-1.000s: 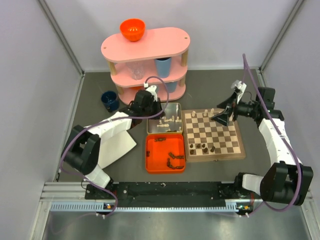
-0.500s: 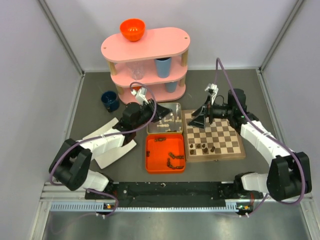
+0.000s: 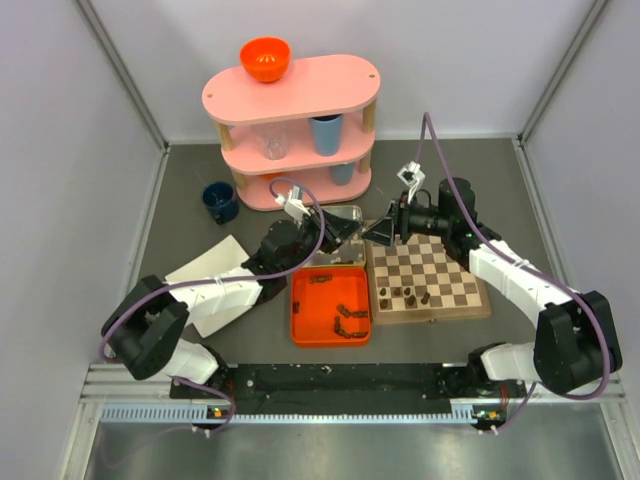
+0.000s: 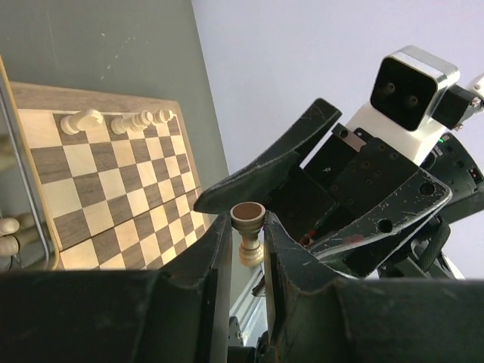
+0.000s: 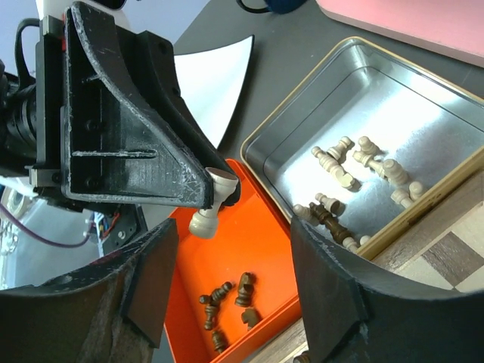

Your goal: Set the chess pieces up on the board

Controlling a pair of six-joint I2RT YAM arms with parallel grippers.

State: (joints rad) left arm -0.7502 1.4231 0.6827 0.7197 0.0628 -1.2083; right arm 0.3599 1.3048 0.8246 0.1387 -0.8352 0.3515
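The left gripper is closed on one pale cream carved chess piece and holds it in the air over the square silver metal tin, just left of the flat wooden checkered board. The right gripper is opened wide, its fingers pointing to this piece and not touching it.

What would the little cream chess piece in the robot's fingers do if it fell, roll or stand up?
The cream piece looks round all over, so lying down it would probably roll. Its base is wider than its neck, so upright it likely stands, though a nudge might tip it. The left gripper pinches only a small part, so it may slip.
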